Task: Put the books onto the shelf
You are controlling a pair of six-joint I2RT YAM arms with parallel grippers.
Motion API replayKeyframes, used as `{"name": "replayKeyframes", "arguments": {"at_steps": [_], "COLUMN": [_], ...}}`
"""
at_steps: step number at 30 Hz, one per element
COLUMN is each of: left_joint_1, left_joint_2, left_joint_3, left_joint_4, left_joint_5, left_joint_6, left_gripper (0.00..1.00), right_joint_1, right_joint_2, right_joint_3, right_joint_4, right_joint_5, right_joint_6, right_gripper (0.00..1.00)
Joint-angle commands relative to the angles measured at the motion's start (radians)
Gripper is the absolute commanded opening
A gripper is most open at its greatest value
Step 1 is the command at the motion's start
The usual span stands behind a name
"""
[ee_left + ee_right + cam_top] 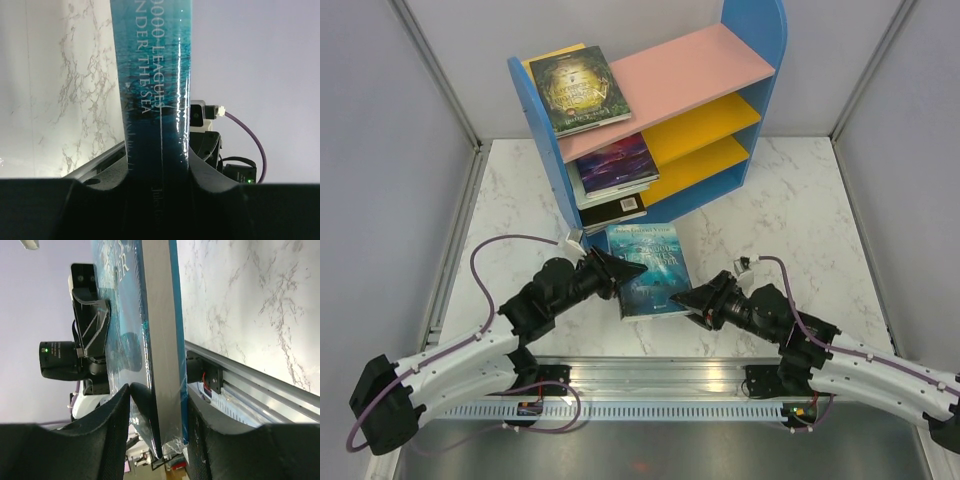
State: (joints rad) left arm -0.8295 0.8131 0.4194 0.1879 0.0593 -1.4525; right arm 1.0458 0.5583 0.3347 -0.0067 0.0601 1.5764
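Left hand [617,275] is closed on the left edge of the teal book [650,262]. Right hand [686,297] is closed on its near right corner. The book sits over the tabletop [800,220], in front of the shelf [692,72].

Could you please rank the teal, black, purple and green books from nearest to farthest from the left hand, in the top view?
1. teal book, held in the left hand itself.
2. black book, lowest of the shelved books.
3. purple book, just above it.
4. green book, on the pink top board.
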Motion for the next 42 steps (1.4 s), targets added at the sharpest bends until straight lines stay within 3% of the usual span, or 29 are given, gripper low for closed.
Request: {"name": "replayKeyframes", "arguments": {"at_steps": [1,2,9,10,14,18,21,28,35,36,37,42], "left_joint_1": [-0.075,-0.080,-0.080,-0.080,-0.080,-0.080,-0.080,-0.080,-0.080,-0.080,-0.080,-0.080], "left_joint_2": [0.023,0.020,0.037,0.050,0.101,0.141,0.175,0.202,0.201,0.196,0.193,0.135], "left_joint_3": [0.059,0.056,0.036,0.035,0.041,0.068,0.078,0.093,0.128,0.131,0.134,0.192], "left_joint_4": [0.044,0.042,0.025,0.025,0.033,0.031,0.031,0.035,0.025,0.021,0.018,-0.099], "left_joint_5": [0.008,0.007,0.045,0.069,0.122,0.155,0.186,0.220,0.232,0.234,0.234,0.192], "left_joint_6": [0.089,0.083,0.052,0.043,0.056,0.086,0.102,0.119,0.147,0.149,0.153,0.207], "left_gripper": [0.02,0.02,0.02,0.06,0.15,0.49,0.58,0.66,0.78,0.96,1.00,1.00], "right_joint_1": [-0.033,-0.042,-0.113,-0.125,-0.150,-0.159,-0.161,-0.162,-0.162,-0.162,-0.162,-0.162], "right_joint_2": [-0.006,-0.029,-0.136,-0.141,-0.149,-0.136,-0.109,-0.061,-0.141,-0.144,-0.152,-0.121], "right_joint_3": [0.107,0.106,0.090,0.089,0.125,0.176,0.245,0.339,0.404,0.414,0.423,0.448], "right_joint_4": [0.113,0.108,0.067,0.067,0.067,0.068,0.068,0.031,-0.215,-0.267,-0.285,-0.305], "right_joint_5": [0.021,0.023,0.029,0.024,0.015,0.012,0.001,-0.020,0.072,0.079,0.105,0.124], "right_joint_6": [-0.016,-0.015,0.000,-0.007,-0.044,-0.094,-0.140,-0.230,-0.297,-0.306,-0.311,-0.357], "right_gripper": [0.34,0.26,0.02,0.00,0.00,0.00,0.00,0.00,0.00,0.00,0.00,0.00]}}
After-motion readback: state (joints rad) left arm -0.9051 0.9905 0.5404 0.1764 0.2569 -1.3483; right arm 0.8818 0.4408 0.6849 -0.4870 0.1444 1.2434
